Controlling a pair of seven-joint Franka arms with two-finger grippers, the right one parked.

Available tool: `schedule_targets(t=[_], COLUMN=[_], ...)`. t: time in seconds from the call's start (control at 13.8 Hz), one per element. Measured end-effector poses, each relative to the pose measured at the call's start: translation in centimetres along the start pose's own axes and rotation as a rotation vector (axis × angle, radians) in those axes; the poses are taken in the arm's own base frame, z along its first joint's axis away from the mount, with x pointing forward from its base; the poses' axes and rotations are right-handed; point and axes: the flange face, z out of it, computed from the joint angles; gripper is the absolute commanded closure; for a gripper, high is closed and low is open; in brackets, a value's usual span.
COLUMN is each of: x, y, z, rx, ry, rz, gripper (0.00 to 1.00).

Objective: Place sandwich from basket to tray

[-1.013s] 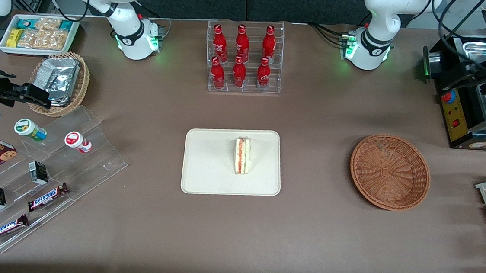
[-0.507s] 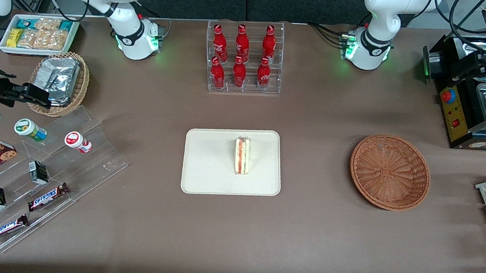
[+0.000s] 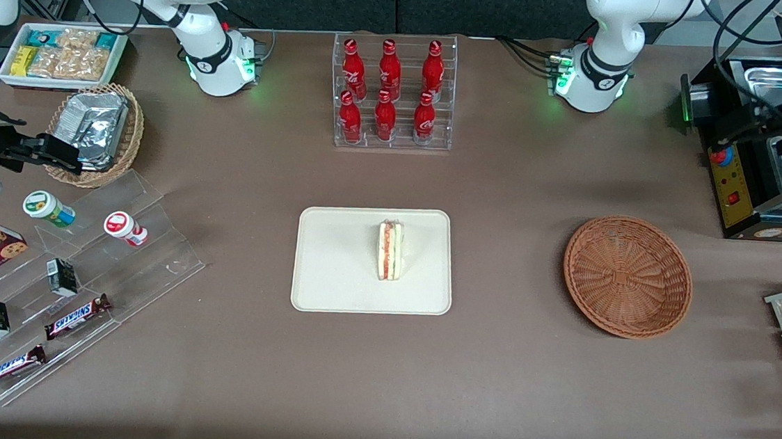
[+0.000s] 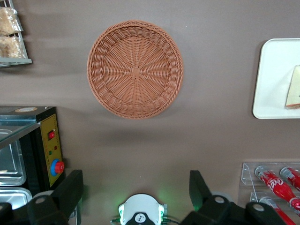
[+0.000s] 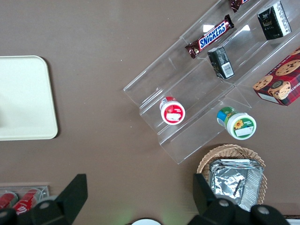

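Sandwich (image 3: 389,250) sits on tray (image 3: 330,277), basket (image 3: 627,275) empty, so task looks done; end effector (image 4: 136,187) released, fingers spread, parked high above the surface, clear of the basket.

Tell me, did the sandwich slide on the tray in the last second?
No. The sandwich sits at the same spot on the tray. The open end effector hangs high above the table, away from it.
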Motion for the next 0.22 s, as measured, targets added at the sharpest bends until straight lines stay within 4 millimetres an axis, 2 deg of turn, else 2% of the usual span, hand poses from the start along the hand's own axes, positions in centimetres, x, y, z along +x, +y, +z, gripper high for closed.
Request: schedule_targets(t=[0.22], x=[1.6], y=[0.0], z=[1.6], rx=[-0.003], ry=[-0.013], rz=[0.000], gripper=[0.00])
